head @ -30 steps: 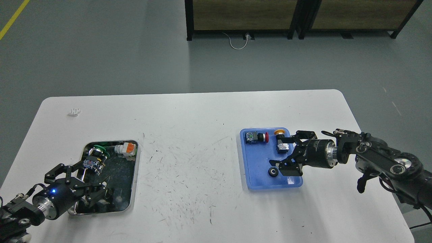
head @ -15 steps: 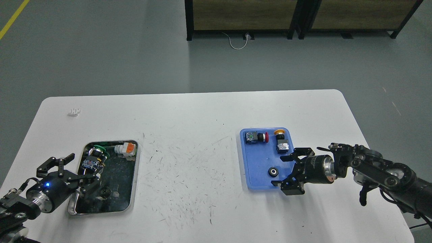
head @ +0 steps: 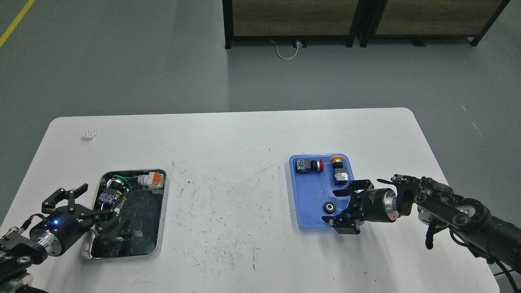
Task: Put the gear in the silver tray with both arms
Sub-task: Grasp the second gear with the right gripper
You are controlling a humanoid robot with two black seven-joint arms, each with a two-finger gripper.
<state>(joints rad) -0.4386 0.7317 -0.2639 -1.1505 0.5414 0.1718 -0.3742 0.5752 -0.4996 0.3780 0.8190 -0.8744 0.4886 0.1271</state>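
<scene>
Right gripper [head: 341, 205] spread wide, empty, at blue tray [head: 309, 221] near edge, just beside black gear [head: 329, 208]. Left gripper [head: 83, 203] released, over silver tray [head: 160, 228] left rim. Step: gear pickup. Next: straddle gear, clamp, lift

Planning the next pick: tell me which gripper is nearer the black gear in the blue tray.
Right. The right gripper sits open just right of the gear; the left gripper is far across the table, at the silver tray.
</scene>
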